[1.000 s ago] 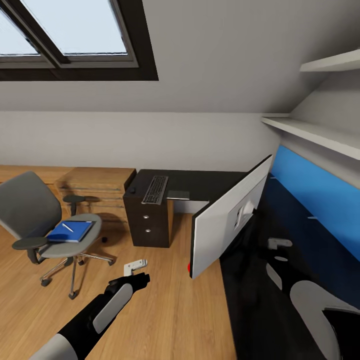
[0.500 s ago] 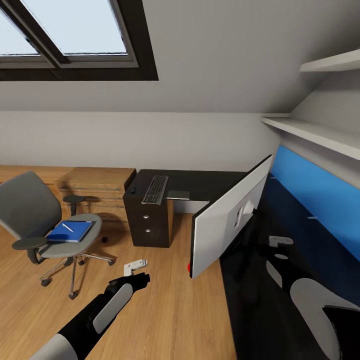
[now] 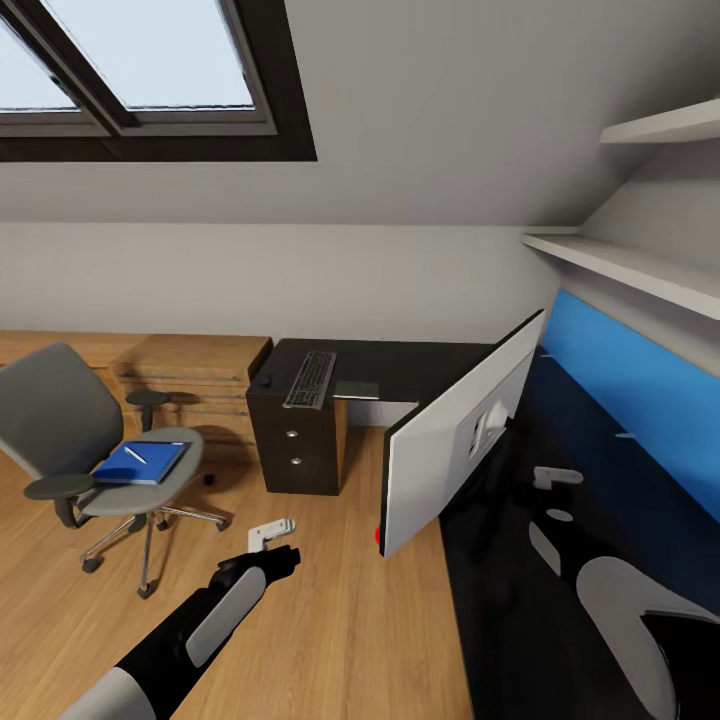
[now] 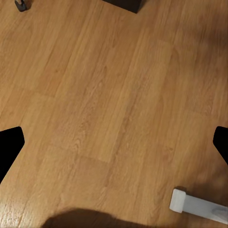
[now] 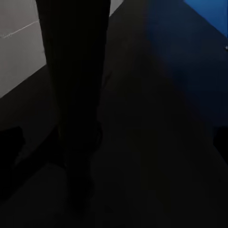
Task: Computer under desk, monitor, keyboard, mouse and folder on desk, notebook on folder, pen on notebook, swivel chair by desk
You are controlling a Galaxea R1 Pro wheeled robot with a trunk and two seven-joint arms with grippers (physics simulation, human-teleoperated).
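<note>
The swivel chair [image 3: 60, 420] stands on the floor at the left. The blue folder [image 3: 140, 463] lies on its seat with the white pen [image 3: 135, 455] on top. On the black desk [image 3: 410, 362] lie the keyboard [image 3: 310, 378], the small mouse [image 3: 265, 381] to its left and the dark grey notebook [image 3: 357, 389] to its right. The monitor [image 3: 455, 440] stands on the desk's right wing, its pale back towards me. My left gripper [image 3: 270, 530] hangs open over the bare floor. My right gripper [image 3: 557, 476] is open above the desk behind the monitor, close to its stem [image 5: 71, 95].
A dark unit with round knobs [image 3: 295, 445] stands under the desk's far end; I cannot tell whether it is the computer. An oak drawer unit [image 3: 190, 375] lines the wall behind the chair. The blue back panel [image 3: 630, 390] and shelves [image 3: 640, 270] are at the right. A white bar [image 4: 194, 204] lies on the floor.
My right gripper has crept a little farther along the desk behind the monitor. The left arm, the chair and the desk's things have not moved.
</note>
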